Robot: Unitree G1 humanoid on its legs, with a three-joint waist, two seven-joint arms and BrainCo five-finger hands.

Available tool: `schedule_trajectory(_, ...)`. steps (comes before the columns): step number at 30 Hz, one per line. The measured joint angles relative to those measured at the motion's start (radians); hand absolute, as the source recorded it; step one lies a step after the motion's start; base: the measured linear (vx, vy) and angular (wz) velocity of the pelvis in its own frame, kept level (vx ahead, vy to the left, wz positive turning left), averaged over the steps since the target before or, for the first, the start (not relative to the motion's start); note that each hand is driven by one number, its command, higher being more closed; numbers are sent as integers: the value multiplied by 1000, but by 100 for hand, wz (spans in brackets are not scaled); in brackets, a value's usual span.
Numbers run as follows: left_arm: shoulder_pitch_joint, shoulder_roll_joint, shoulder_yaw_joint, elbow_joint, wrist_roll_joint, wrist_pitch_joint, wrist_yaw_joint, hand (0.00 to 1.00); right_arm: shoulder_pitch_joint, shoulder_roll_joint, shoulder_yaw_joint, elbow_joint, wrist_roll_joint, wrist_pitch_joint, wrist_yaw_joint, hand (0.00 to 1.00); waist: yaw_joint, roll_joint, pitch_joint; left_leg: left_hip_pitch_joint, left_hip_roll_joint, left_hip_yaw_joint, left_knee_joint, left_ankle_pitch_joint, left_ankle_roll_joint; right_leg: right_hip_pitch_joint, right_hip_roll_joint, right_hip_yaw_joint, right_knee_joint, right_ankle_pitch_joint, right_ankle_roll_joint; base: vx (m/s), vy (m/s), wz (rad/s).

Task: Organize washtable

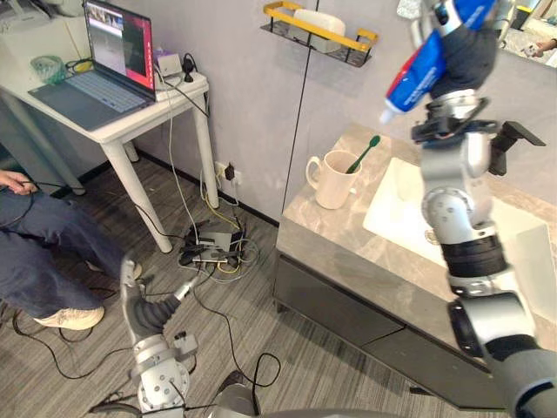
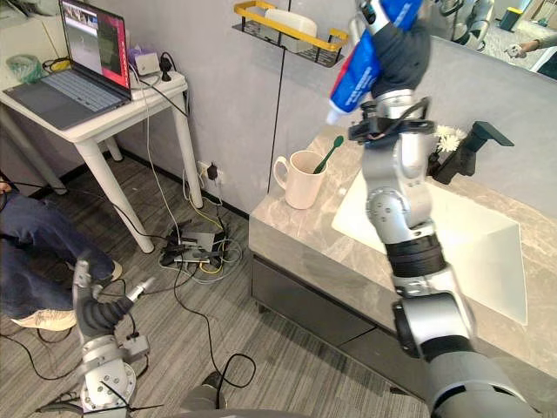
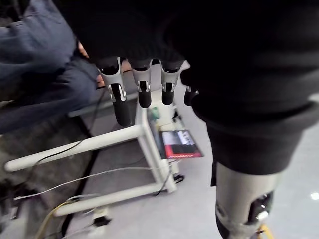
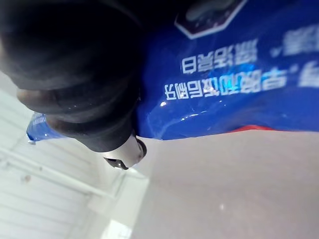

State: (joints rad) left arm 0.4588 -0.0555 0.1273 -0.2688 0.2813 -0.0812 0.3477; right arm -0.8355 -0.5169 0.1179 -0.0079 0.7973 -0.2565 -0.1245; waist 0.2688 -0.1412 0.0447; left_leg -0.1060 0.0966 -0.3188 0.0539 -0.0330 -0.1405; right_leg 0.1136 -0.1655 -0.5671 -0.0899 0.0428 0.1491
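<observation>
Grey stone table (image 1: 324,233) with sunken white sink (image 1: 396,209); cream ceramic mug (image 1: 331,183) on its left end holds a green toothbrush (image 1: 364,154). High above, the right hand (image 2: 406,45) clenches a blue, red and white toothpaste tube (image 1: 418,74), cap pointing down toward the mug. Black faucet (image 2: 470,146) just past that arm. Low near the floor (image 1: 296,361), left hand (image 3: 143,89) hangs slack, empty.

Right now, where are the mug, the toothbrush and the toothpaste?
mug (image 1: 333,185): left eye view, on its side wall.
toothbrush (image 1: 364,153): left eye view, on its green handle.
toothpaste (image 1: 431,57): left eye view, on the tube's blue middle.
</observation>
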Motion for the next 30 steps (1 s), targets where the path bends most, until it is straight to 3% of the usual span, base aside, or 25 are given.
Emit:
schedule_trajectory(1, -1, 0, -5, 50, -14, 6, -19, 0, 15, -43, -2, -12, -29, 1, -2, 100, -4, -6, 9, -6, 1, 4, 1, 0, -1, -9, 0, 2, 1, 0, 0, 21, -5, -5)
schedule_trajectory(5, -20, 2, -15, 147, -57, 9, -74, 0, 65, -80, -33, -18, -124, 11, -7, 100, -4, -16, 31, -17, 7, 14, 21, -16, -4, -18, 4, 12, 3, -2, -3, 5, -6, -11)
schedule_trajectory(13, -83, 2, -48, 312, -136, 25, -121, 0, 167, -78, -89, -61, -218, 21, -56, 100, 4, -32, 52, -92, 11, 21, 70, -37, -6, -88, 7, 21, 26, -2, -4, 6, 1, -5)
schedule_trajectory(15, -119, 4, -48, 369, -159, 29, -127, 0, 191, -38, -120, -80, -217, 19, -80, 100, 18, -33, 60, -108, 14, 26, 71, -38, -6, -110, 6, 22, 36, -2, -5, 1, 10, -8)
schedule_trajectory(23, -218, 12, -48, 672, -212, 31, -127, 0, 183, 150, -107, -78, -159, 11, -117, 100, 24, -39, 76, -120, 25, 42, 68, -43, -9, -137, 13, 44, 36, 1, -8, 6, -1, -7)
schedule_trajectory(30, -315, 57, -7, 879, -302, 25, -125, 0, 95, 173, -58, -12, -92, -14, -137, 100, 42, -39, 77, -130, 40, 45, 67, -42, -10, -151, 28, 52, 34, 3, -12, 2, -7, -5)
